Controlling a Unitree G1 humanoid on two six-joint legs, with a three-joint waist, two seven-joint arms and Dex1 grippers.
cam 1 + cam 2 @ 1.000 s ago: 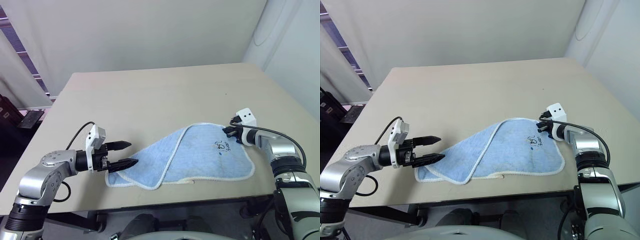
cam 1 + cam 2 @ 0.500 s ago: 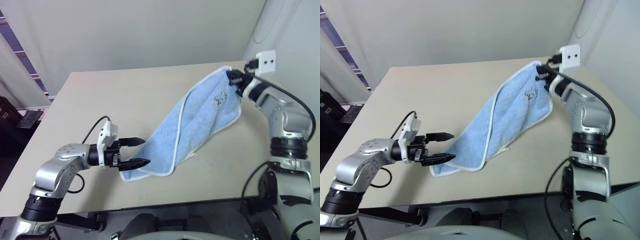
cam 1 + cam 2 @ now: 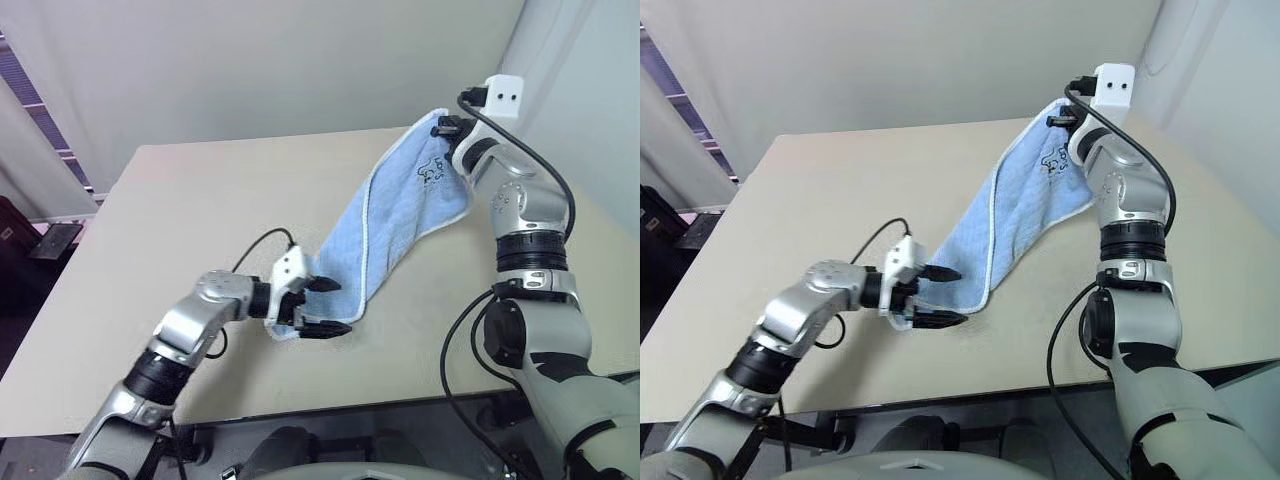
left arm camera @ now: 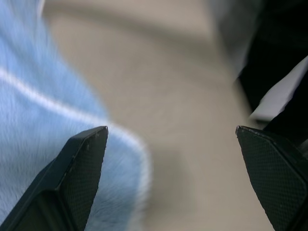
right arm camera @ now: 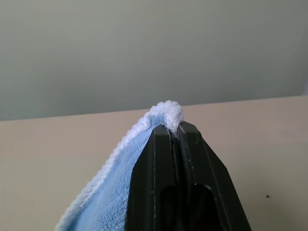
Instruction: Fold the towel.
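while the right gripper [image 3: 447, 127] pinches one corner of the towel [image 3: 390, 225] high above the bench [image 3: 200, 210], the towel hangs slanting down to its lower corner on the bench, where the left gripper [image 3: 332, 307] sits with fingers spread around that corner.

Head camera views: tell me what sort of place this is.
Probably a plain indoor room set up for robot trials: a bare beige table, blank pale walls, and a lone blue towel as the only item.
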